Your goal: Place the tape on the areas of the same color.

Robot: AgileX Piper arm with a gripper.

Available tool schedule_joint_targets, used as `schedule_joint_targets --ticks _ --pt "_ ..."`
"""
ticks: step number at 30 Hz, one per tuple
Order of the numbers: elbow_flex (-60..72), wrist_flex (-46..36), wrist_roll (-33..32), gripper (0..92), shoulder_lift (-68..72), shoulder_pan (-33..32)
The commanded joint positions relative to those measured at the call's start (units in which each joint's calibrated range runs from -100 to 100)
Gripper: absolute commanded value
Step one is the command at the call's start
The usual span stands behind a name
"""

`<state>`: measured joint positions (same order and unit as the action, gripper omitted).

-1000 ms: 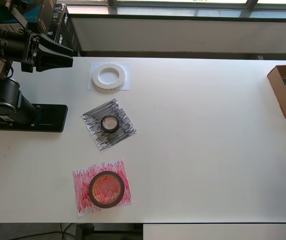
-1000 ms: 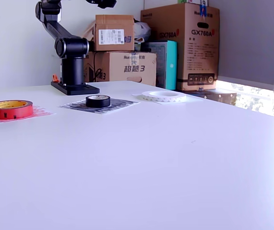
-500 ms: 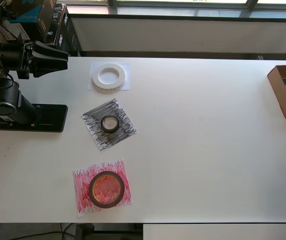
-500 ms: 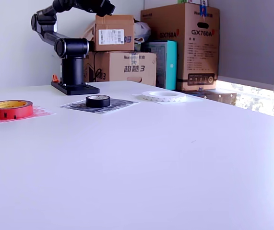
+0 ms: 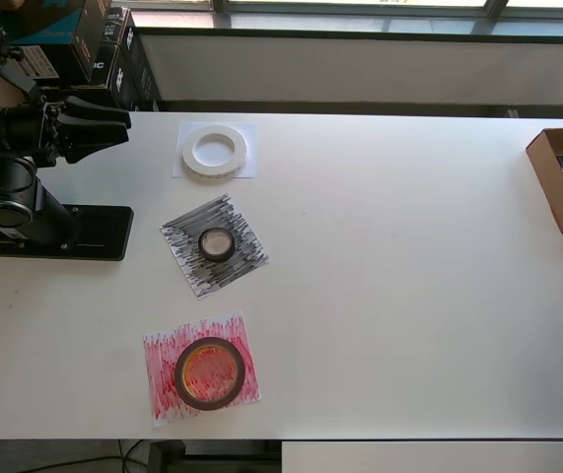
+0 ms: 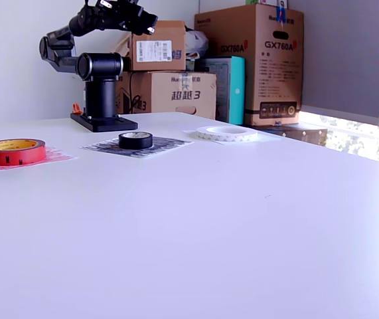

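The black tape roll (image 5: 216, 242) is seen resting on the black-scribbled sheet (image 5: 242, 264); beyond it, toward the window, the white roll (image 5: 214, 151) lies on the white sheet (image 5: 247, 168); on the opposite side, the red roll (image 5: 208, 373) sits on the red-scribbled sheet (image 5: 162, 384). The claw (image 5: 123, 126) is held empty above the worktop (image 5: 409, 286), beside the white sheet; whether it is parted or closed cannot be told.

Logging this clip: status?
Black pincer empty, raised near its base. Red, black, white tape rolls each on matching paper sheets. Nothing obstructing.

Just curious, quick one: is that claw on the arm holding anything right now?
Gripper: holds nothing, raised near the arm's base; open or shut cannot be told.
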<state>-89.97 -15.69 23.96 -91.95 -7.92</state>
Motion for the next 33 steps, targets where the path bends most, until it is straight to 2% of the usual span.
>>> schedule_joint_targets --ticks 1,11,16,31,33 --pt "-3.94 0.8 2.56 47.0 -5.81 -0.94" --pt "-6.49 1.05 4.03 47.0 -7.31 -1.41" --pt "-9.49 7.5 5.18 44.8 -7.31 -1.49" --pt "-9.49 8.35 4.68 1.5 -7.4 -1.49" --pt "-9.49 8.35 4.68 0.2 -7.4 -1.57"
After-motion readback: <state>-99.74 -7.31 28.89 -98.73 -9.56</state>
